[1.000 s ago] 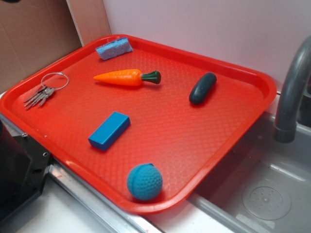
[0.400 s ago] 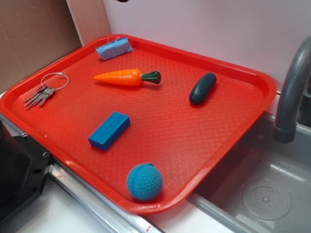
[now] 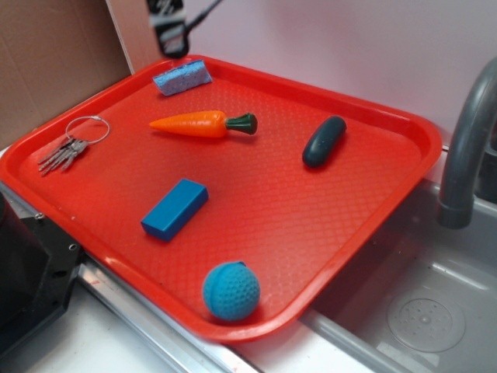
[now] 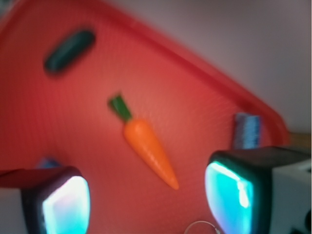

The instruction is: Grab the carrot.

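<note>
An orange carrot [image 3: 190, 123] with a dark green stem cap lies flat in the back-left part of the red tray [image 3: 295, 233], stem end to the right. My gripper [image 3: 172, 43] hangs high above the tray's back-left part, over the carrot. In the wrist view the carrot [image 4: 148, 148] lies below and ahead of the gripper [image 4: 148, 202], tip towards the gap. The jaws stand wide open with nothing between them.
Also on the tray are a blue sponge [image 3: 182, 77], a key ring with keys [image 3: 74, 144], a blue block [image 3: 175, 208], a teal ball [image 3: 231, 291] and a dark green pickle toy [image 3: 324, 141]. A sink with a grey faucet [image 3: 466, 148] is at the right.
The gripper has come down into the exterior view at the top left, above the carrot. Nothing on the tray has moved.
</note>
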Controlling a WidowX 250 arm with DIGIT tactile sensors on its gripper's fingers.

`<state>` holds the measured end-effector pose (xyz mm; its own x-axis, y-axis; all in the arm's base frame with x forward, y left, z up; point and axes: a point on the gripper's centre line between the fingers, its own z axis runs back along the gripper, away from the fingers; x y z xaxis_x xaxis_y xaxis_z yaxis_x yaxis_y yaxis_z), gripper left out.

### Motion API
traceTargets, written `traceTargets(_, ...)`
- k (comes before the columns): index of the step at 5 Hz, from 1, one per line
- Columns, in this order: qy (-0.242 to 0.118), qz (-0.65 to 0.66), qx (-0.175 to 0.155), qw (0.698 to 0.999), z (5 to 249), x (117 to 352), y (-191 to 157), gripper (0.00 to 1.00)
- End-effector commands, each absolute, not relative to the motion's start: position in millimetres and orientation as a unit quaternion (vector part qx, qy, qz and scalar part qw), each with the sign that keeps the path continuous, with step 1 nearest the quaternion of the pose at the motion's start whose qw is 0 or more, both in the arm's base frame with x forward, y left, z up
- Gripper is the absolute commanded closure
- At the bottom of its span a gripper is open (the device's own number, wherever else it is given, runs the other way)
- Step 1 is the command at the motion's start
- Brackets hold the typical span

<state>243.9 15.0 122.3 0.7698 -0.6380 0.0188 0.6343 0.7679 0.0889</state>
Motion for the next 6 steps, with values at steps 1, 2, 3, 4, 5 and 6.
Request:
traceTargets(1,0.010,-0.399,0.046,0.916,68,253,32,0.00)
traceTargets(2,0.014,-0.391,0.040,0.919,48,268,33,0.00)
traceTargets(3,0.044,-0.392,0.037,0.918,26,271,33,0.00)
traceTargets(4,0.058,-0.372,0.043,0.925,19,267,35,1.00)
traceTargets(5,0.047,-0.360,0.045,0.931,24,266,35,1.00)
traceTargets(6,0.016,-0.272,0.069,0.960,69,267,33,1.00)
